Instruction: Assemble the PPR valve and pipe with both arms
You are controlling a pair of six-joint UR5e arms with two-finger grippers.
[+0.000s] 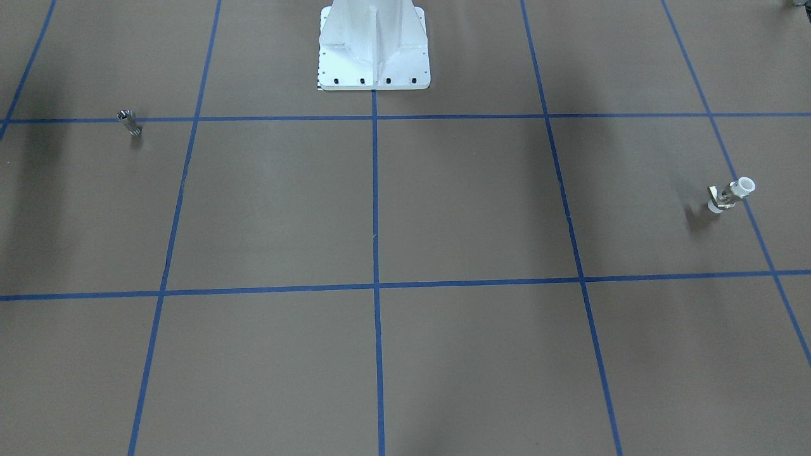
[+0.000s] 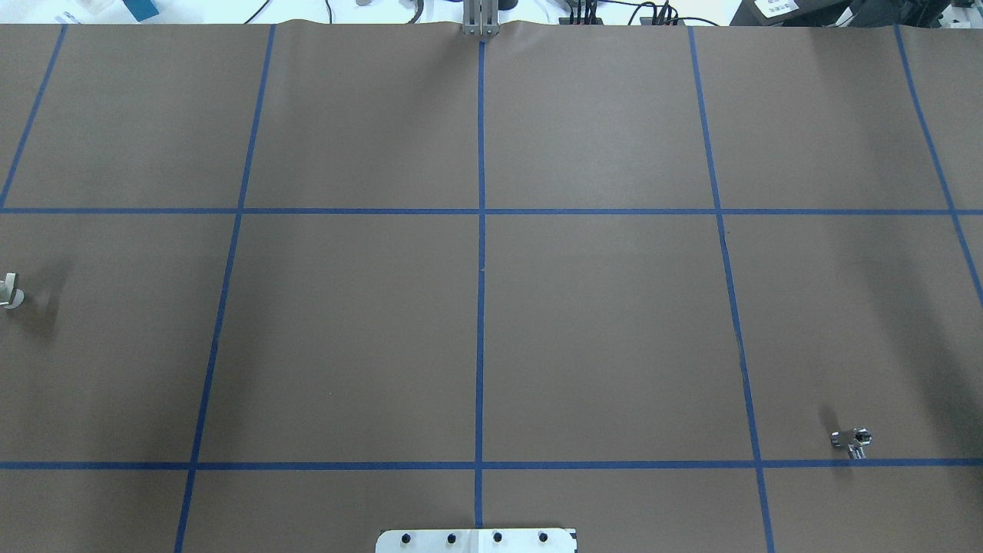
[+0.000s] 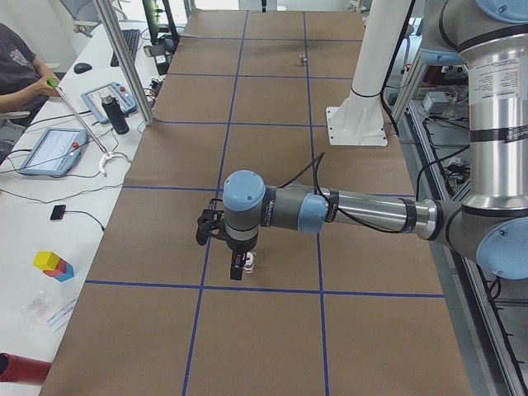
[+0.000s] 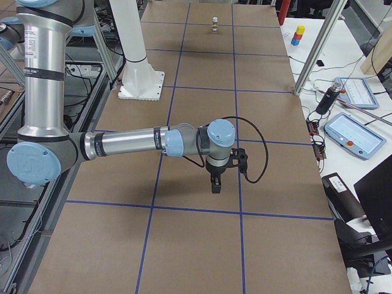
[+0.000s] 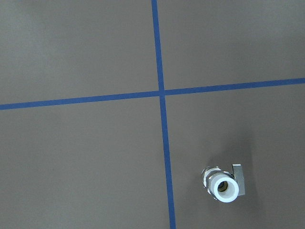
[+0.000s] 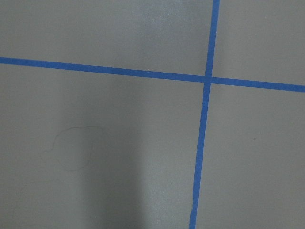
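The PPR valve stands on the brown table on my left side, a white collar on top and the lever to one side. It also shows at the overhead view's left edge and in the left wrist view. The pipe stands far off on my right side, and shows in the overhead view. The left gripper points down high above the table. The right gripper points down over bare table. Both grippers show only in the side views, so I cannot tell if they are open or shut.
The white bolted pedestal stands at the table's middle rear edge. Blue tape lines grid the brown surface. An operator, tablets and a bottle are on side benches beyond the far edge.
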